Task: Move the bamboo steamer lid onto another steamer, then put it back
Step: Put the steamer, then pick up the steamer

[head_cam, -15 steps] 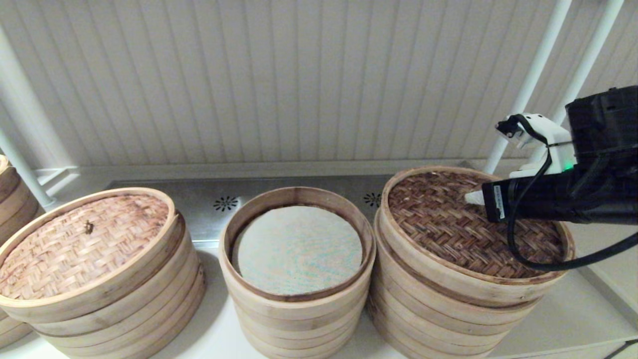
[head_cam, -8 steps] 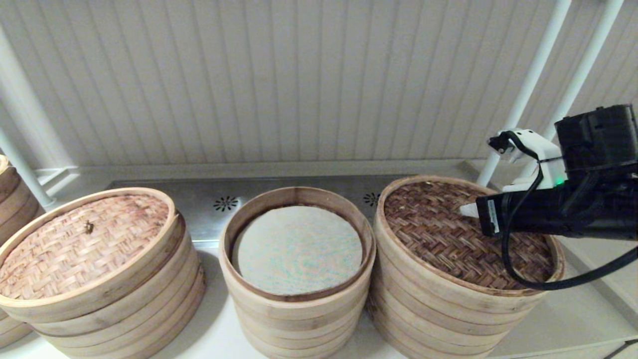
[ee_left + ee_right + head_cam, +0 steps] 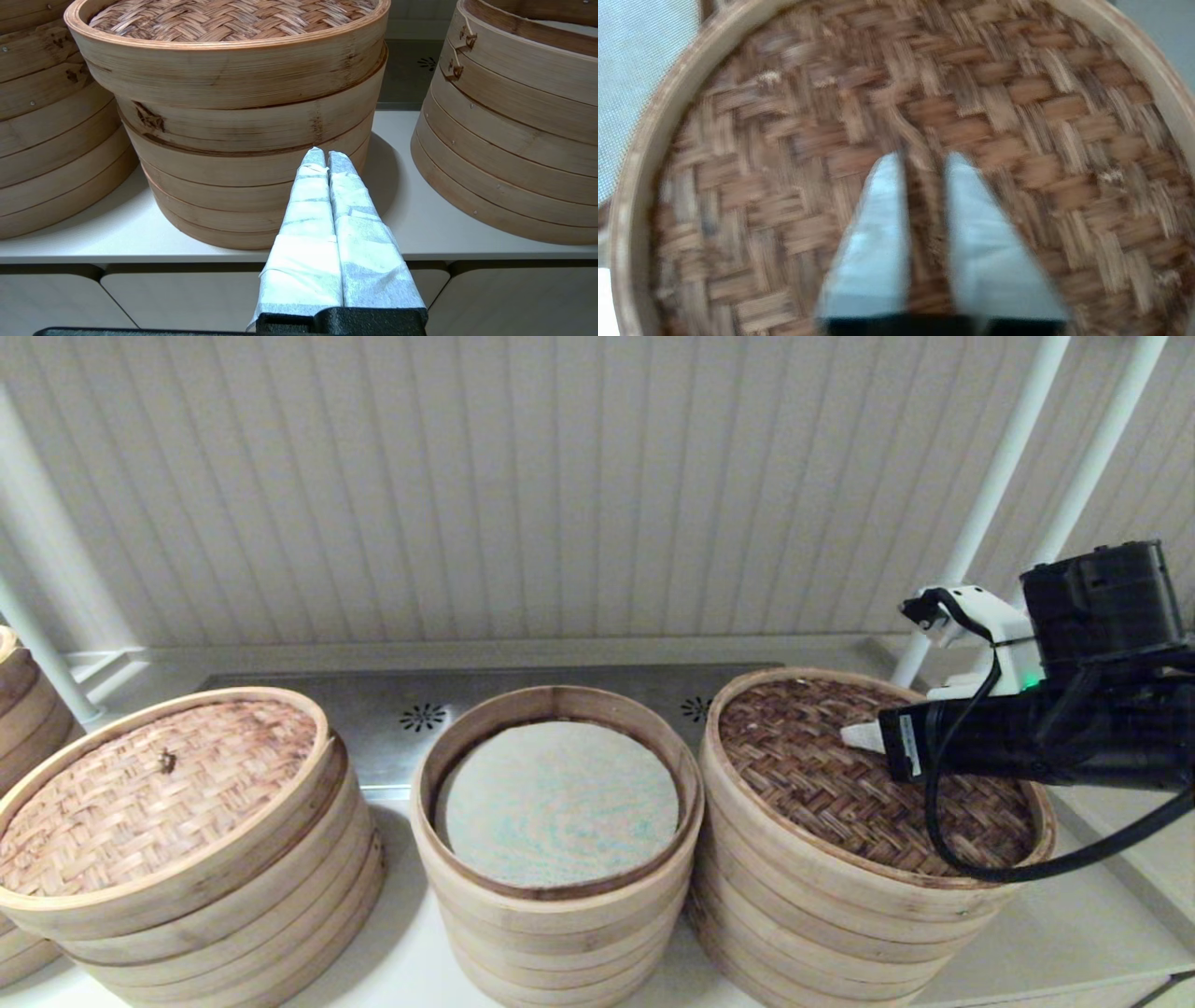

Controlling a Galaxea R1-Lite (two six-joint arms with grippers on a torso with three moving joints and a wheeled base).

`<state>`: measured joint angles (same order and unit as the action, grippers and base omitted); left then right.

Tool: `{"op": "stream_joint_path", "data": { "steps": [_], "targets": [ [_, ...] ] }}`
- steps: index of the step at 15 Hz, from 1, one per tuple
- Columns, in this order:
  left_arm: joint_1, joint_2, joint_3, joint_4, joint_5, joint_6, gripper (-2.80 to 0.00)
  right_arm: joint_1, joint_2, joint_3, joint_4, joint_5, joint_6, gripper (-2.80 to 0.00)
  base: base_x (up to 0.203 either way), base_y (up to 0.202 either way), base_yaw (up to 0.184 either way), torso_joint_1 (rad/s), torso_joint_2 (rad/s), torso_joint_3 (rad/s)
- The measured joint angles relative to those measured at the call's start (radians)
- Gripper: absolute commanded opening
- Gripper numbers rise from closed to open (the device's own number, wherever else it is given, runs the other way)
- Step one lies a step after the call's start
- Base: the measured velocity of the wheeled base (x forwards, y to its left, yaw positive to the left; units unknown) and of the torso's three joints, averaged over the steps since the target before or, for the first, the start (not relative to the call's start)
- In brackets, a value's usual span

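The bamboo steamer lid (image 3: 822,784), dark herringbone weave with a pale rim band, lies level on the right-hand stack (image 3: 822,915). My right gripper (image 3: 854,735) reaches over its centre from the right. In the right wrist view the gripper (image 3: 924,161) is closed on a narrow strand at the middle of the lid (image 3: 1017,116). The other steamer (image 3: 560,698), with a reddish-brown inner ring and grey-green liner (image 3: 557,803), stands uncovered in the middle. My left gripper (image 3: 325,156) is shut and empty, parked low before the counter's front edge.
A stack with a tan woven lid (image 3: 159,784) stands at the left, with another stack (image 3: 19,709) beyond it. White poles (image 3: 990,495) rise behind the right stack. A steel panel with vents (image 3: 420,716) runs along the back wall.
The lid hung just above the right stack a second ago. It has come down with my right gripper and now sits level on that stack. The gripper also shifted slightly left.
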<state>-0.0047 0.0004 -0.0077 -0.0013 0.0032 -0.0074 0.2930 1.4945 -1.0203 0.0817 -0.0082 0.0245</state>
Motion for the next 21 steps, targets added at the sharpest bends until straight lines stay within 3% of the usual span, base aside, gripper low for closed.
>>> {"op": "stream_joint_path", "data": {
  "steps": [8,9,13,21],
  "targets": [
    [0.0,0.0,0.0,0.0,0.0,0.0,-2.8,-0.013,-0.176,-0.04,-0.004,-0.019,-0.003,0.0,0.0,0.0,0.0,0.0,0.0,0.0],
    [0.0,0.0,0.0,0.0,-0.001,0.0,-2.8,-0.016,-0.223,-0.031,0.006,-0.03,-0.004,-2.8,0.0,0.0,0.0,0.0,0.0,0.0],
    [0.0,0.0,0.0,0.0,0.0,0.0,-2.8,-0.024,-0.41,0.016,0.088,-0.054,-0.002,-2.8,0.0,0.0,0.0,0.0,0.0,0.0],
    [0.0,0.0,0.0,0.0,0.0,0.0,-2.8,-0.129,-0.868,0.13,0.422,-0.075,0.019,-2.8,0.0,0.0,0.0,0.0,0.0,0.0]
  ]
}}
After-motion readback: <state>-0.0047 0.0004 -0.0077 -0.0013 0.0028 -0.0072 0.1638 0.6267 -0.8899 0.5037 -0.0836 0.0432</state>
